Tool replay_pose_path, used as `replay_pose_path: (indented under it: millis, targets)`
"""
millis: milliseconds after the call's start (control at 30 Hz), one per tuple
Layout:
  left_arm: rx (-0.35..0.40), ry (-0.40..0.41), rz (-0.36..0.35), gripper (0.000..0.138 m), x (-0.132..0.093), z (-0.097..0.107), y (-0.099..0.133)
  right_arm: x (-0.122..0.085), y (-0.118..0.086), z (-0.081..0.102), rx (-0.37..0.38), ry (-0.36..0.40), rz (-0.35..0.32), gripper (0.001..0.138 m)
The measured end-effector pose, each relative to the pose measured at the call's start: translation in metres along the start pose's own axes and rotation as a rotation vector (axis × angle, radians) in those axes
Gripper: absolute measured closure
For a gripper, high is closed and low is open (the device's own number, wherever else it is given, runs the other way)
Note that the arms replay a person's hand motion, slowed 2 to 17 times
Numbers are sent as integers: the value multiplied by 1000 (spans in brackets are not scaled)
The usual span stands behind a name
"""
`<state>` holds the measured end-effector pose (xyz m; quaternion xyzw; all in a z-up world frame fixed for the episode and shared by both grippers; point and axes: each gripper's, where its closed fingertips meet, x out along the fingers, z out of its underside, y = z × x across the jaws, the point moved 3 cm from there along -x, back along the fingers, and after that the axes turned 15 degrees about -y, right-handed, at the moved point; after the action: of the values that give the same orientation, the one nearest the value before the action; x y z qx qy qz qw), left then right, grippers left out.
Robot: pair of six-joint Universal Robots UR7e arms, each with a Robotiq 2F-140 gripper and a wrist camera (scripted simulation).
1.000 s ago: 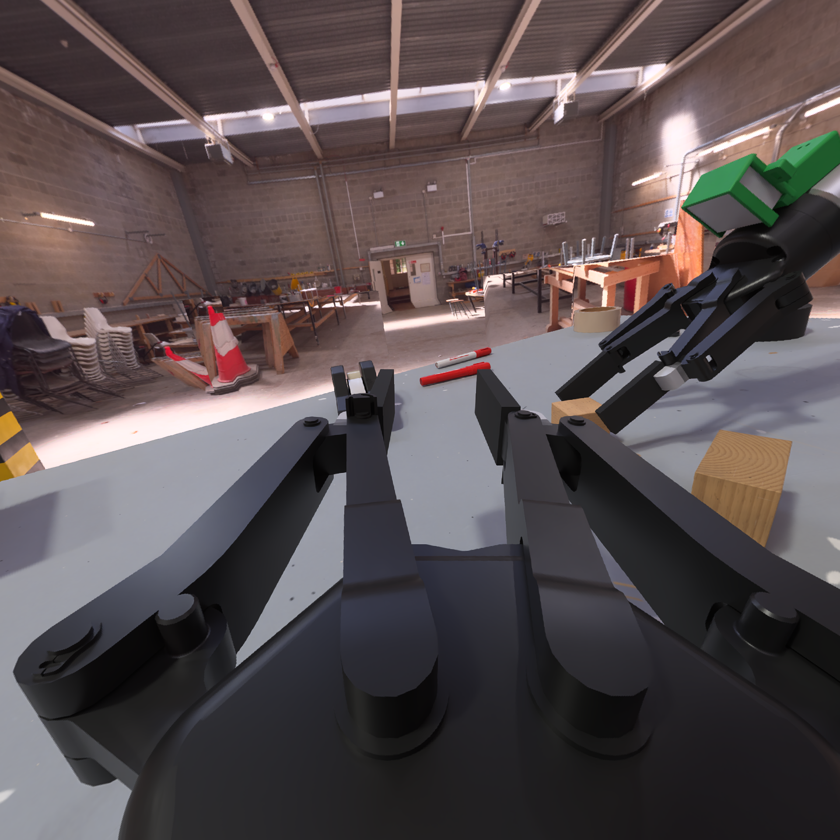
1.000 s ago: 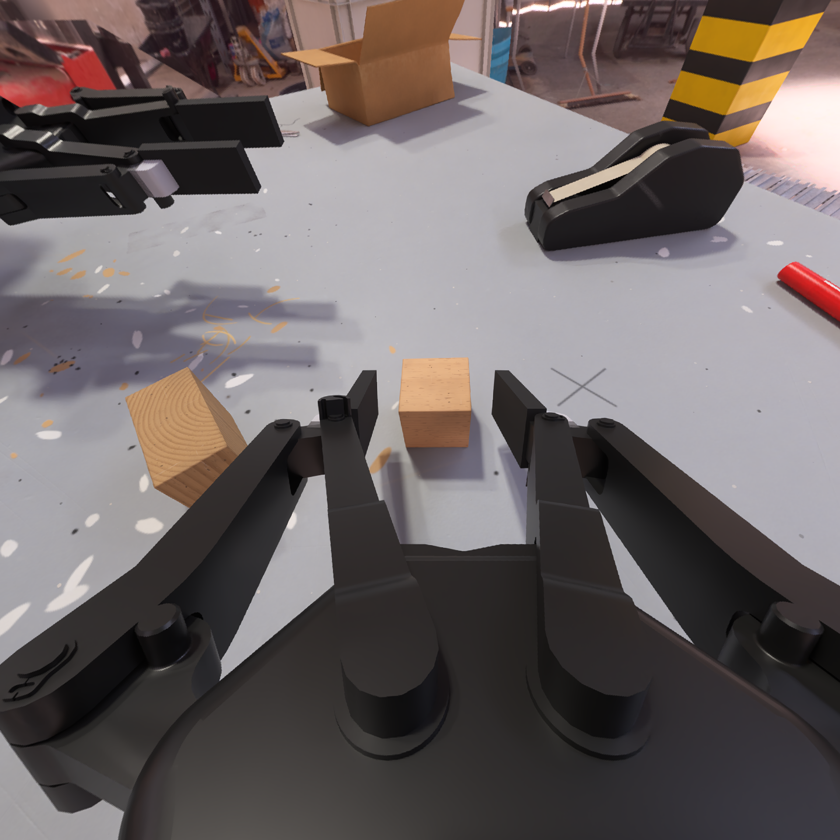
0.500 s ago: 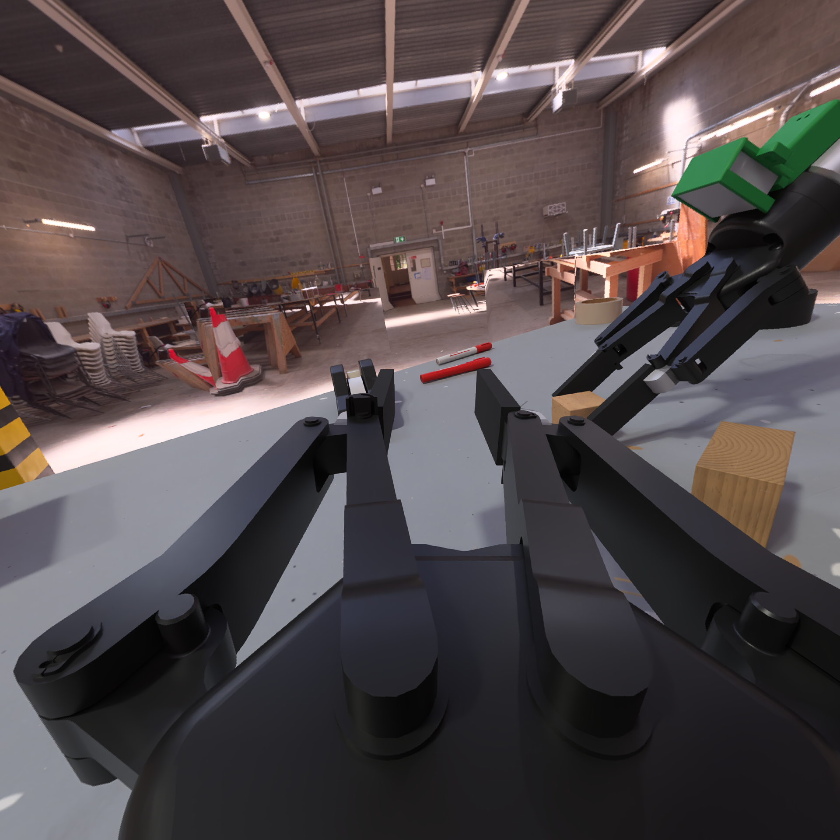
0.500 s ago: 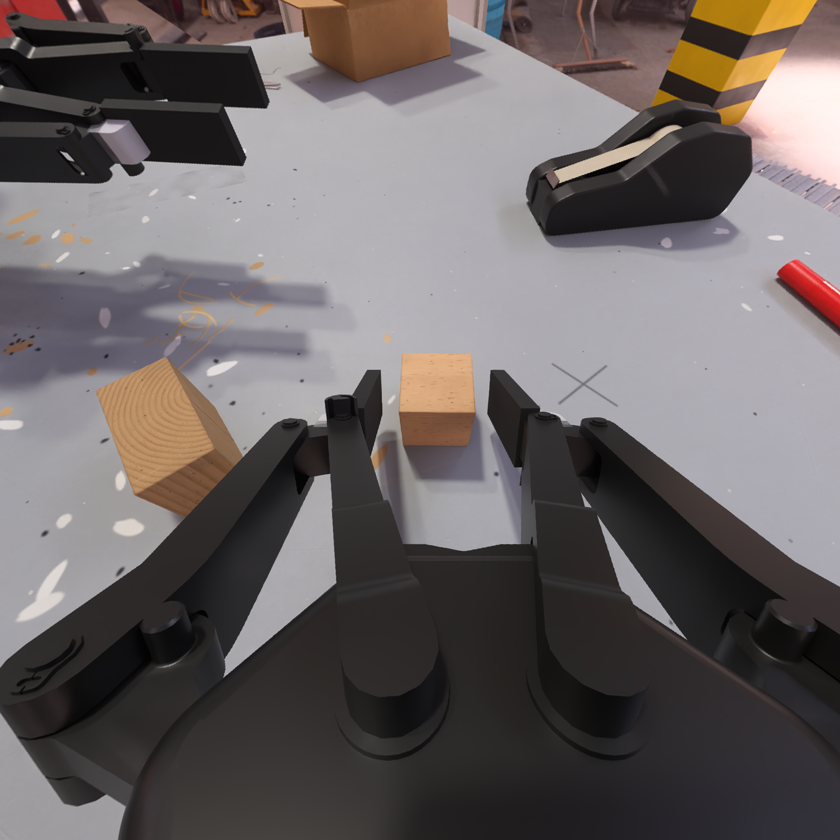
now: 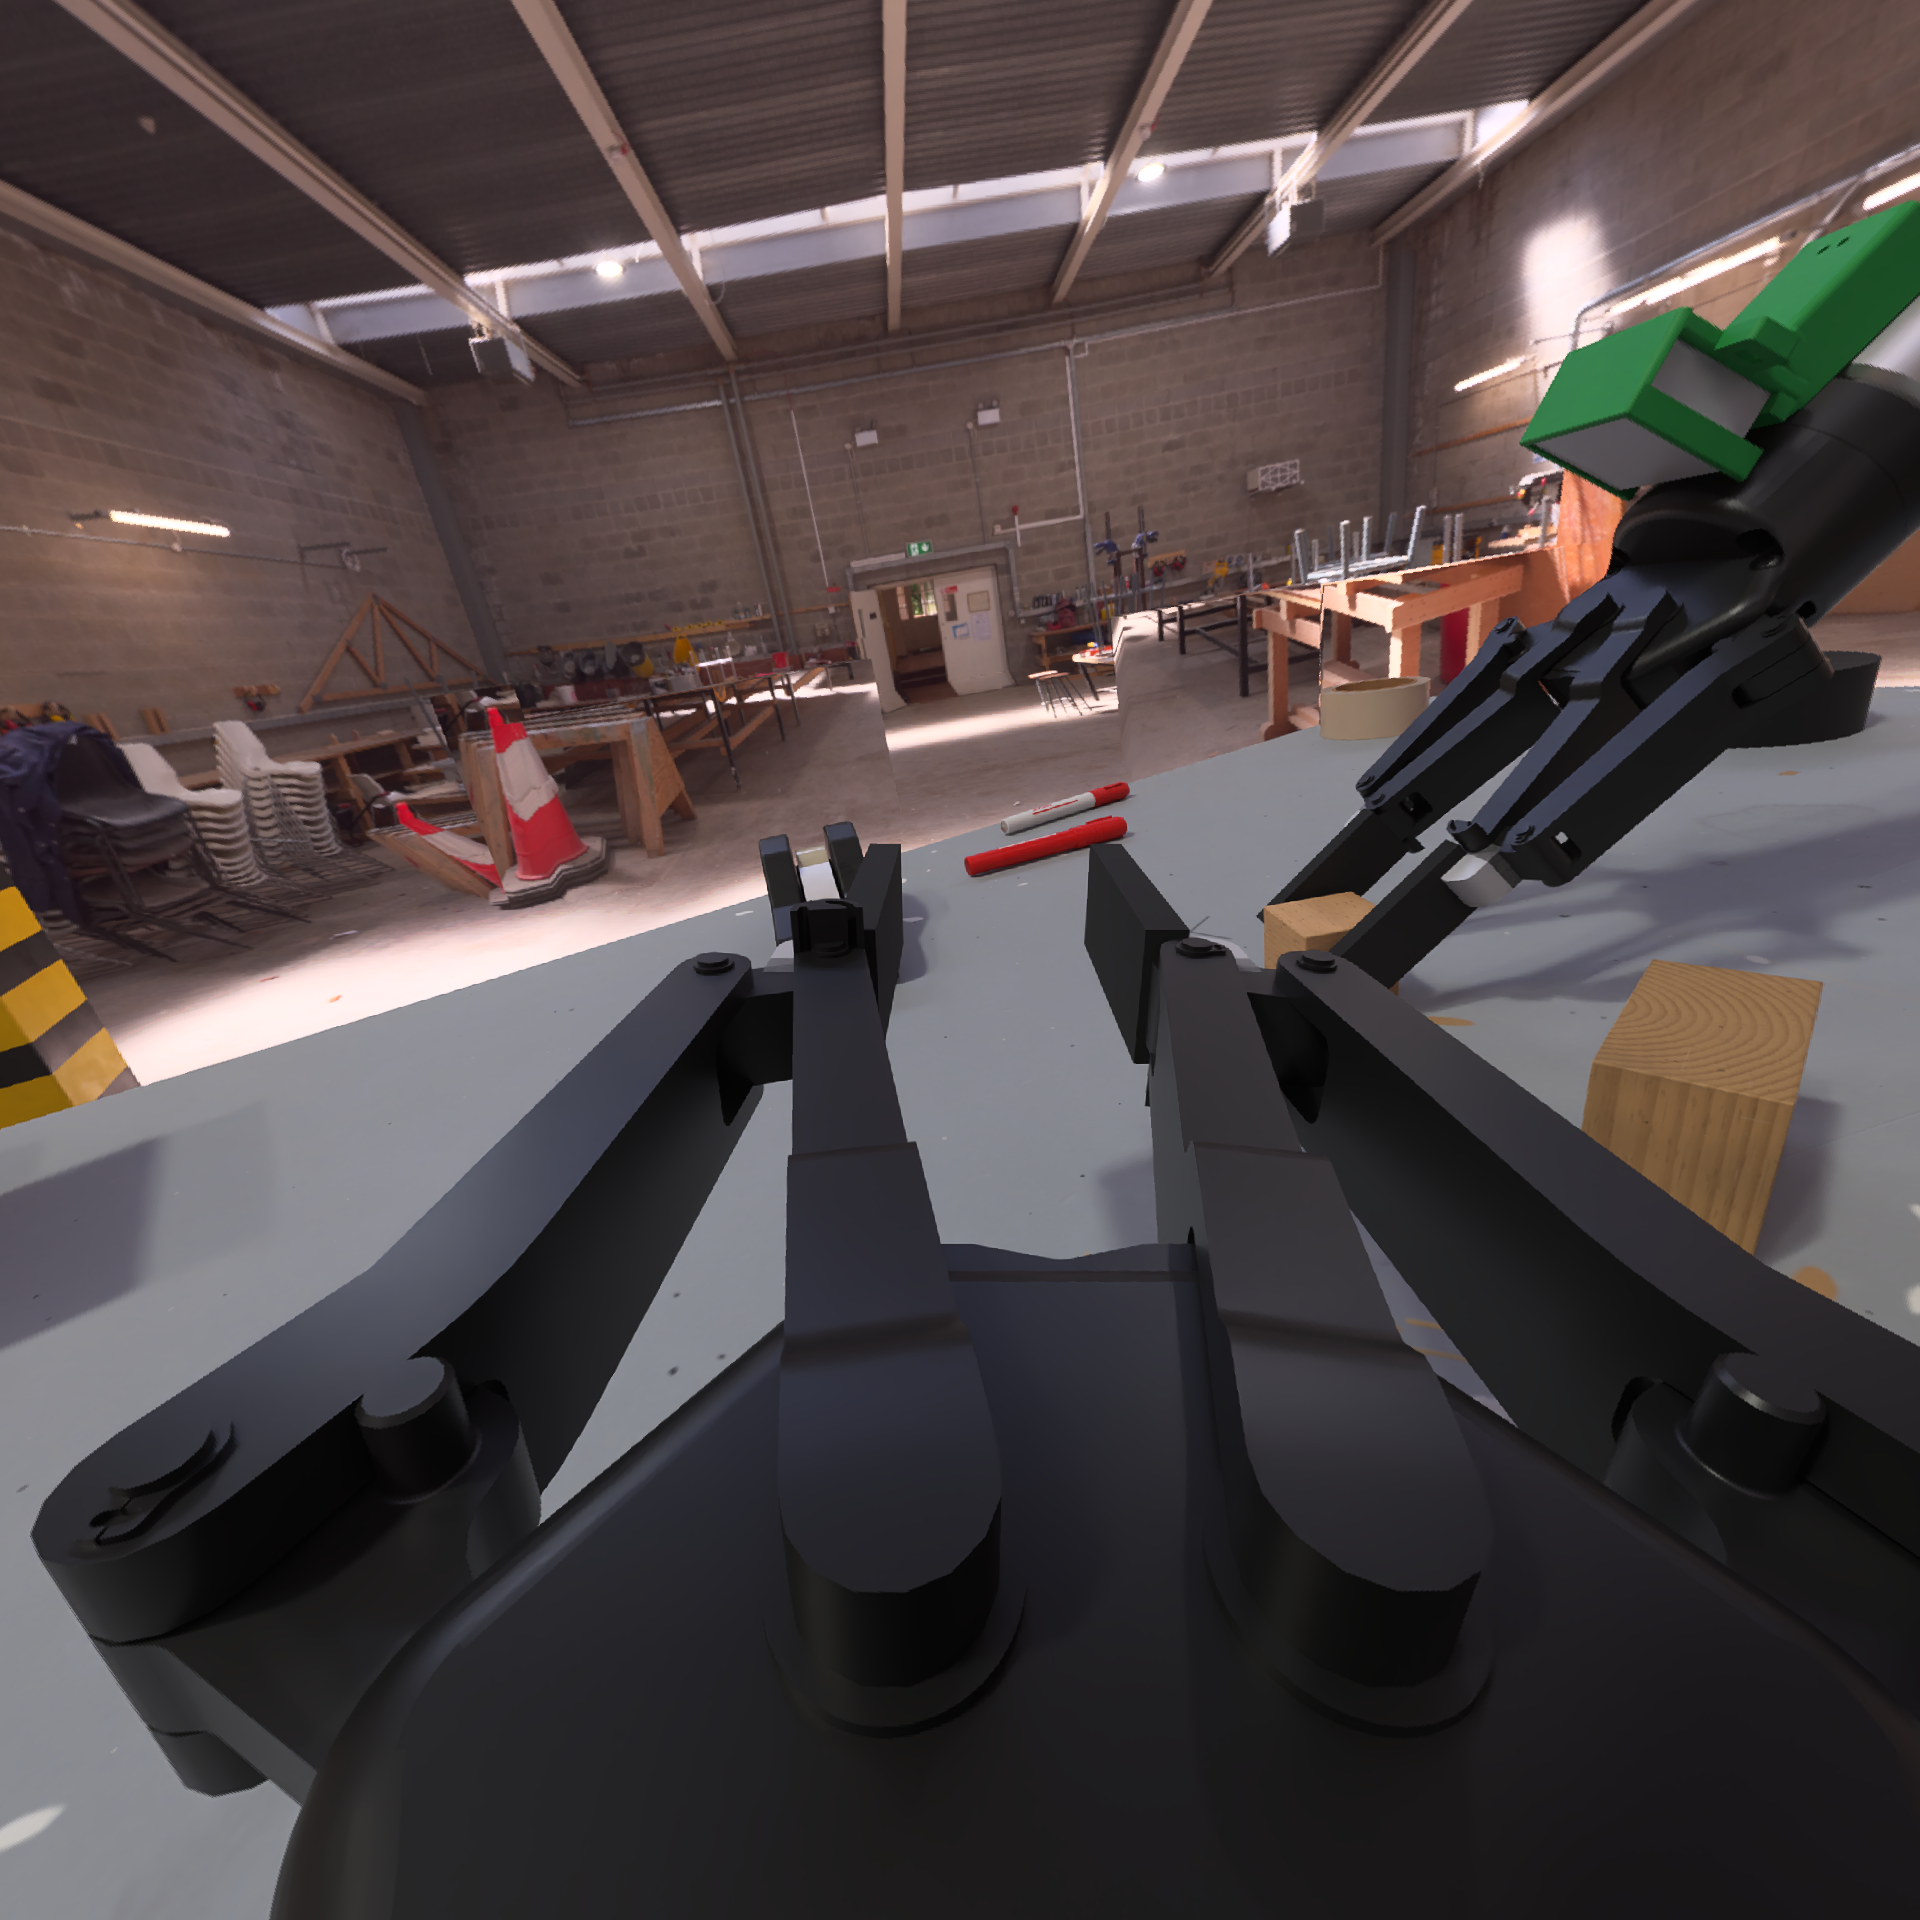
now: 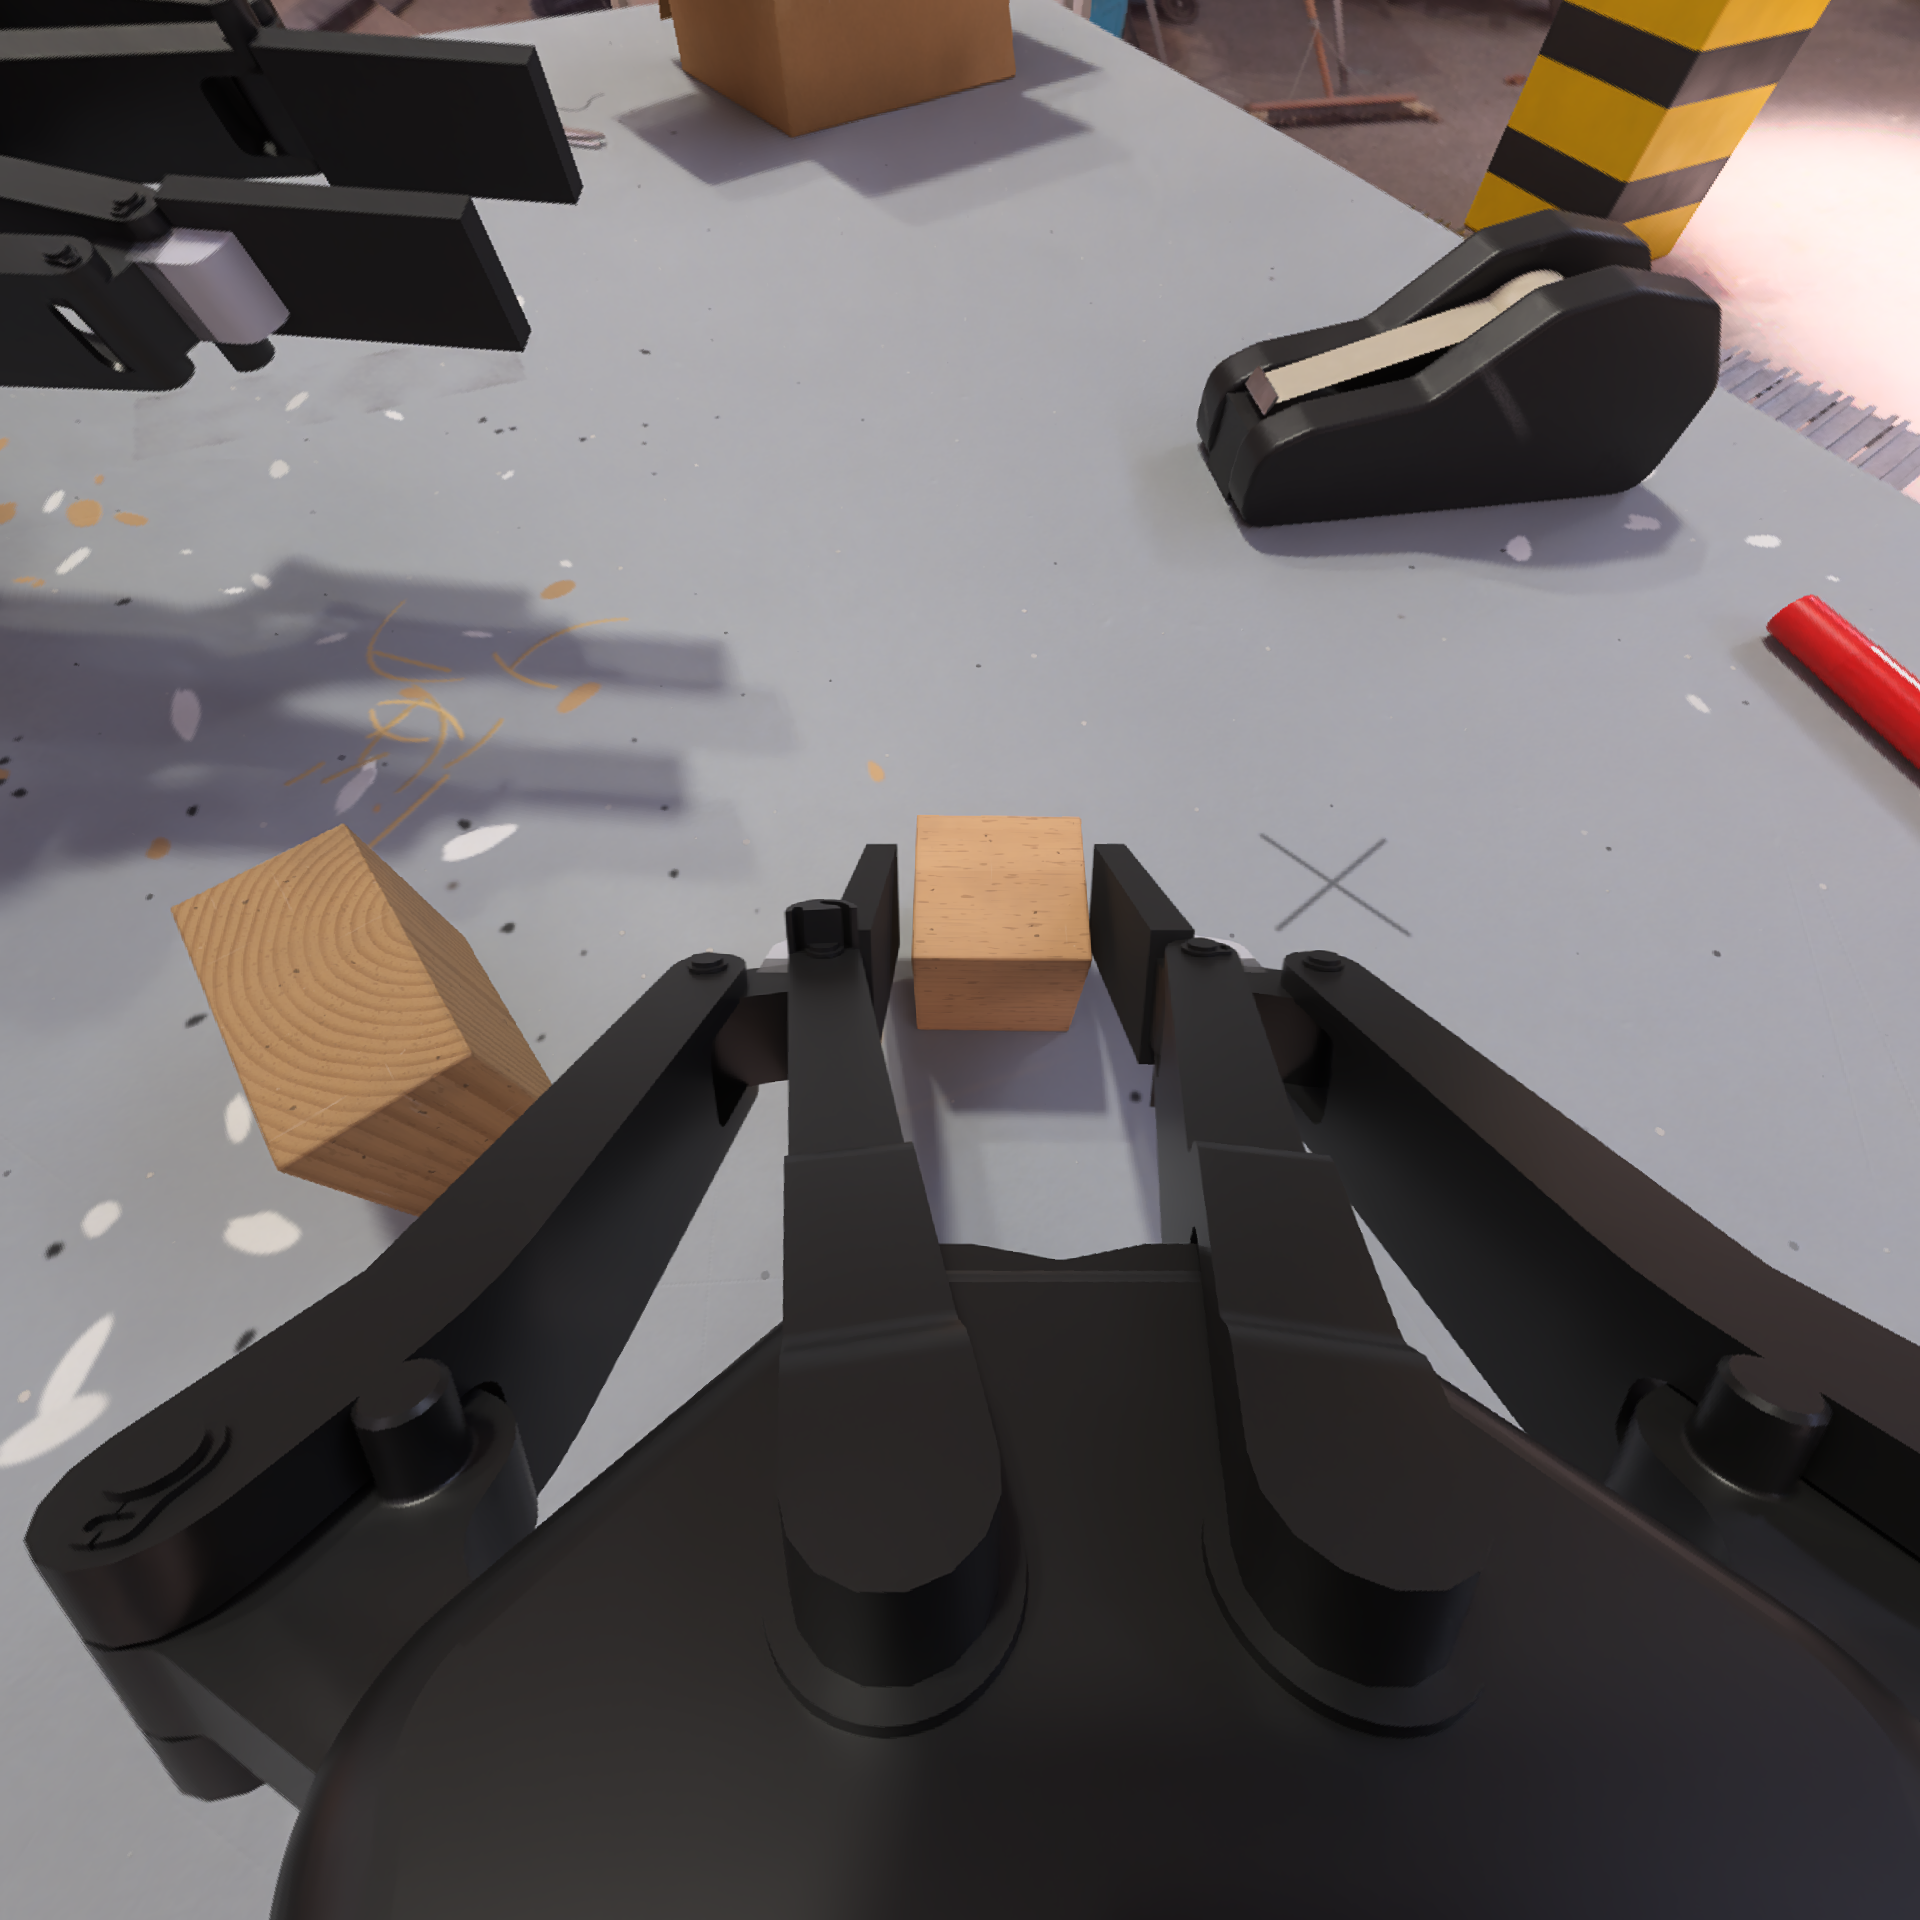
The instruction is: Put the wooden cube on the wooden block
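The small wooden cube (image 6: 997, 914) sits on the grey table (image 6: 935, 468). My right gripper (image 6: 995, 904) straddles it, its jaws narrowed to a thin gap on each side. The larger wooden block (image 6: 343, 1018) lies tilted to the cube's left. In the left wrist view the cube (image 5: 1307, 920) shows between the right gripper's fingertips, with the block (image 5: 1704, 1081) nearer on the right. My left gripper (image 5: 997, 899) is open and empty above the table. It also shows in the right wrist view (image 6: 416, 208) at the upper left.
A black tape dispenser (image 6: 1455, 384) stands at the far right, a cardboard box (image 6: 842, 52) at the far edge. A red marker (image 6: 1849, 675) lies right. A pencilled cross (image 6: 1335, 885) is beside the cube. A tape roll (image 5: 1371, 707) sits far back.
My right gripper has come closer to the cube and its jaws have narrowed around it. The cube and block have not moved. The left gripper has stayed about where it was.
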<state>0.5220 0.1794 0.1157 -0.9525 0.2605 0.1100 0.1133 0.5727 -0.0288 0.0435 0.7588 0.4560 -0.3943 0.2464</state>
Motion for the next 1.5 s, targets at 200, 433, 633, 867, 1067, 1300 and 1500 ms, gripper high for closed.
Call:
replay_pose_path:
  millis: [200, 433, 633, 867, 1067, 1300, 1500]
  targets:
    - [-1, 0, 0, 91, 0, 0, 0, 0, 0, 1, -3, -7, 18, 98]
    - [-3, -2, -2, 91, 0, 0, 0, -3, -1, 0, -11, 19, 26, 98]
    - [-4, -4, -4, 91, -1, 0, -1, -9, -5, -1, -37, 75, -6, 98]
    - [-6, -6, -6, 91, -1, 1, -1, -22, -19, -4, -94, 185, -114, 98]
    - [-5, -10, -11, 91, -2, 1, -2, -39, -35, -6, -156, 293, -236, 98]
    - [-5, -15, -18, 91, -3, 2, -3, -57, -51, -8, -232, 374, -325, 98]
    - [-4, -20, -26, 91, -4, 3, -5, -70, -68, -9, -310, 415, -383, 98]
